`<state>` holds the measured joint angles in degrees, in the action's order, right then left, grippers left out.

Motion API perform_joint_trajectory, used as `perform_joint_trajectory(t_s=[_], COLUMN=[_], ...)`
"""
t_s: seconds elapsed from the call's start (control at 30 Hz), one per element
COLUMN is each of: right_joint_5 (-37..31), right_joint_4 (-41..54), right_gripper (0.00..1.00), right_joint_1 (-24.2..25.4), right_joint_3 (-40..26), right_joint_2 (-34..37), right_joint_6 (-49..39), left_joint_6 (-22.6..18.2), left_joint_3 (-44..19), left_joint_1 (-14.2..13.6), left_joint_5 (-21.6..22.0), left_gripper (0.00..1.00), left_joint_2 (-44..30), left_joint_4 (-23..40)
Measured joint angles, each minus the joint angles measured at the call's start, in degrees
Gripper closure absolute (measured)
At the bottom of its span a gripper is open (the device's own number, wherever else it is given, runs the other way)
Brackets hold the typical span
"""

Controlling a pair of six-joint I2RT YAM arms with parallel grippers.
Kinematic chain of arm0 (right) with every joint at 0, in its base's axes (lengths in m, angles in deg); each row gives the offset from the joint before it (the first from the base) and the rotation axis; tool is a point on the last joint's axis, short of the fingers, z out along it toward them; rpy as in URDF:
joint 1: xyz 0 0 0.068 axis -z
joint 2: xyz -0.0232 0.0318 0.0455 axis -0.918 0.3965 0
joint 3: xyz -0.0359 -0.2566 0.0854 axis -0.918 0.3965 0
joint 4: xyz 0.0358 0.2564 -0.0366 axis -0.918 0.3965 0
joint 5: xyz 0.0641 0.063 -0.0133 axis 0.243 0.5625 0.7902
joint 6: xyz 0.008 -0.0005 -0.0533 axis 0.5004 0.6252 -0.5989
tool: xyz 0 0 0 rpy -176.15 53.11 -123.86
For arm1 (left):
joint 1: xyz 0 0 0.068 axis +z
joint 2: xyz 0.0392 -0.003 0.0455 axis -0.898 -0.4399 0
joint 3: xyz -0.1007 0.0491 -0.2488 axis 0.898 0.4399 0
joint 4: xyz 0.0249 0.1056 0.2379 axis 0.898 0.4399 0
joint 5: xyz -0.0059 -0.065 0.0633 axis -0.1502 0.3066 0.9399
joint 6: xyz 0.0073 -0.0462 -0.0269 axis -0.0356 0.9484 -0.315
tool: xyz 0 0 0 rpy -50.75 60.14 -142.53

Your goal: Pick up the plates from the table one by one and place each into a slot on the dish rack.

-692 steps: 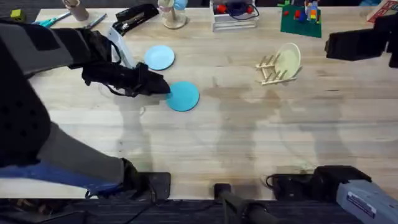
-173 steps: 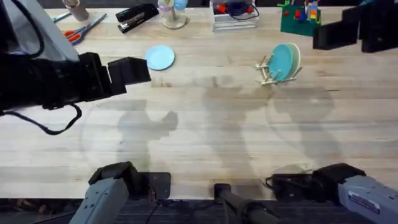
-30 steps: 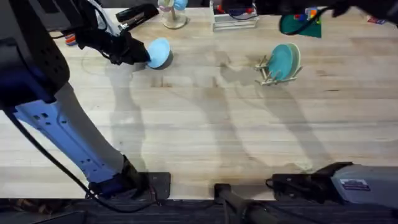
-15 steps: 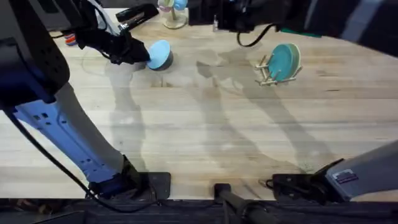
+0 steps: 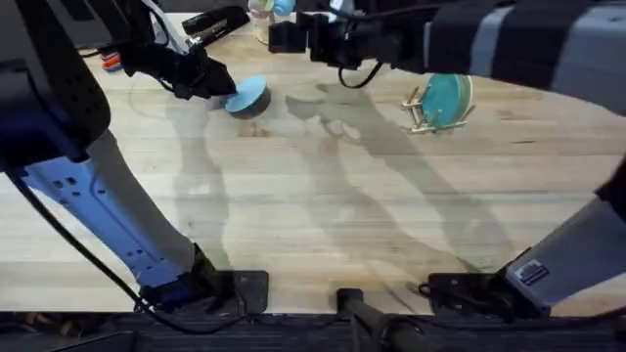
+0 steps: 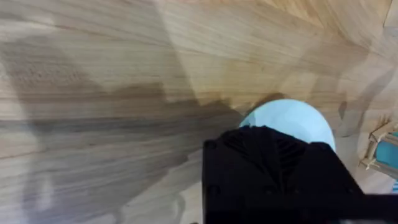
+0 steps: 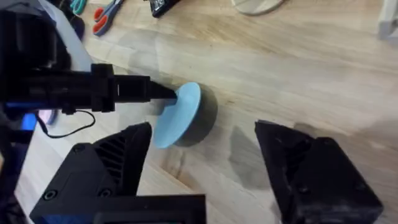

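On the plank counter (image 5: 323, 205), scissors (image 7: 109, 12) and a stapler (image 5: 210, 22) lie along the far edge. The left end effector (image 5: 223, 85) grips the tilted light blue plate (image 5: 246, 95), one edge lifted off the wood. The right end effector (image 7: 202, 155) hangs spread apart nearby, and the teal plate (image 5: 447, 96) stands in the rack (image 5: 423, 112).

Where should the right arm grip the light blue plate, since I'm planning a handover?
On its free raised rim, coming from the side opposite the left gripper. The light blue plate stands tilted off the table, leaving that thin edge exposed.
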<state>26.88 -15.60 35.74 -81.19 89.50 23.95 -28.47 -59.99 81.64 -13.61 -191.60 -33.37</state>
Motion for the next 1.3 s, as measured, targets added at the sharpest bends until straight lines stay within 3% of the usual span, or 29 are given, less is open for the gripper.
perform_joint_trajectory(t_s=[0.9, 1.3], right_joint_5=[0.18, 0.18], right_joint_4=[-3.2, -12.02], right_gripper=[0.007, 0.007], right_joint_1=[-7.53, -9.22], right_joint_3=[0.0, -0.2], right_joint_2=[7.8, 11.2], right_joint_6=[22.91, 36.4], left_joint_6=[-0.02, -0.02], left_joint_3=[0.0, 0.0], left_joint_1=[-0.02, -0.02], left_joint_5=[0.07, 0.09], left_gripper=[0.96, 0.961], left_joint_2=[-0.01, 0.0], left_joint_4=[-0.15, -0.15])
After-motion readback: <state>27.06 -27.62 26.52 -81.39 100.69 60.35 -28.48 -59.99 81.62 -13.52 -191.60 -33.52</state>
